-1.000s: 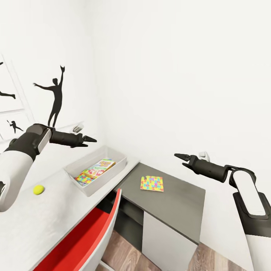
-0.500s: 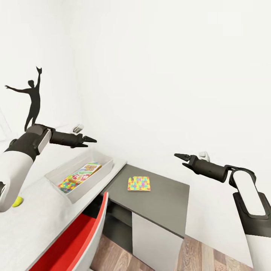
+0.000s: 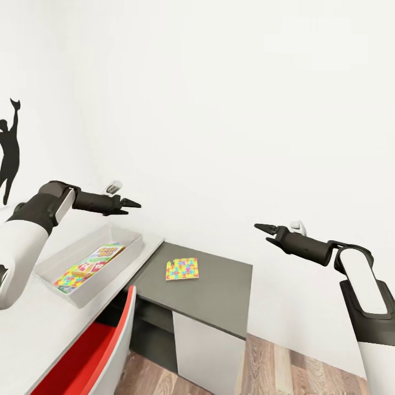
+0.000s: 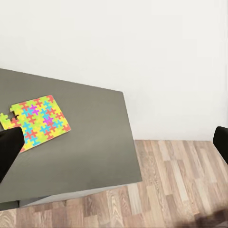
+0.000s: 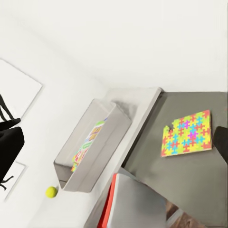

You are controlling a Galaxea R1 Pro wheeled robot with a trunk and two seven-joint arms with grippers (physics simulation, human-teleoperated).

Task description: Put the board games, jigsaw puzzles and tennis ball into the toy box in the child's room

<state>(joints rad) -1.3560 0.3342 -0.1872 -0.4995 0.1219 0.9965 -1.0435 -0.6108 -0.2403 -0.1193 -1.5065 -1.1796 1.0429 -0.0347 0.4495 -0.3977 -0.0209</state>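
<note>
Dark desk section: jigsaw puzzle between end effectors.

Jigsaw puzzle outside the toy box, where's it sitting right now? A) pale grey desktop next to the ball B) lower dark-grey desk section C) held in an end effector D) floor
B: the jigsaw puzzle lies flat on the lower dark-grey section of the table, apart from the toy box on the pale top, and no end effector touches it.

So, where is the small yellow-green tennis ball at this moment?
In the right wrist view, the small yellow-green tennis ball lies on the pale grey table top, just beside one end of the shallow light-grey toy box.
</note>
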